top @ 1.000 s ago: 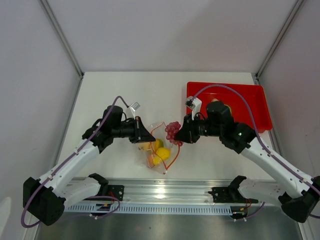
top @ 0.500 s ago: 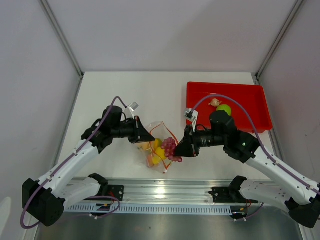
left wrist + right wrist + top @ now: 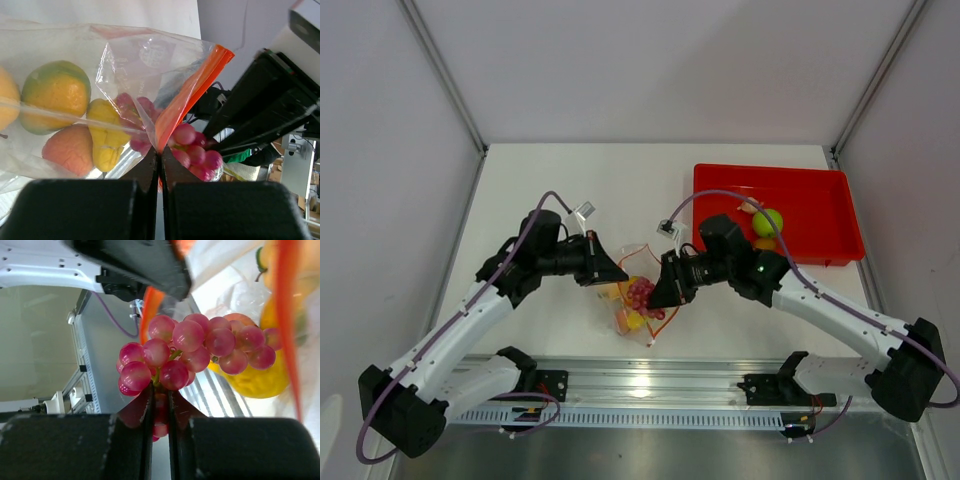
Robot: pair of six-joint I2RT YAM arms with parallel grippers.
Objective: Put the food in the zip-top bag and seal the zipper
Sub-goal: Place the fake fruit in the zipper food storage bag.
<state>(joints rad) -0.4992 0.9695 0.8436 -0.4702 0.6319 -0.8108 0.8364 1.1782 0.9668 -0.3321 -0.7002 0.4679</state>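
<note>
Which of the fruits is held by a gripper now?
The grapes: the right gripper pinches the bunch at the mouth of the bag. The other fruits lie loose, inside the bag or in the red tray.

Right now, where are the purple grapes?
Top view, mid-table: the purple grape bunch is pinched in the right hand at the mouth of the clear plastic bag held by the left hand.

My right gripper (image 3: 160,390) pinches the stem of the grapes (image 3: 190,352), jaws nearly together. The bunch sits at the mouth of the clear bag (image 3: 225,270), between two runs of orange-red zipper (image 3: 286,315). Behind it, a yellow fruit (image 3: 257,382) lies inside the plastic. The black left gripper (image 3: 135,262) is at the top.
</note>
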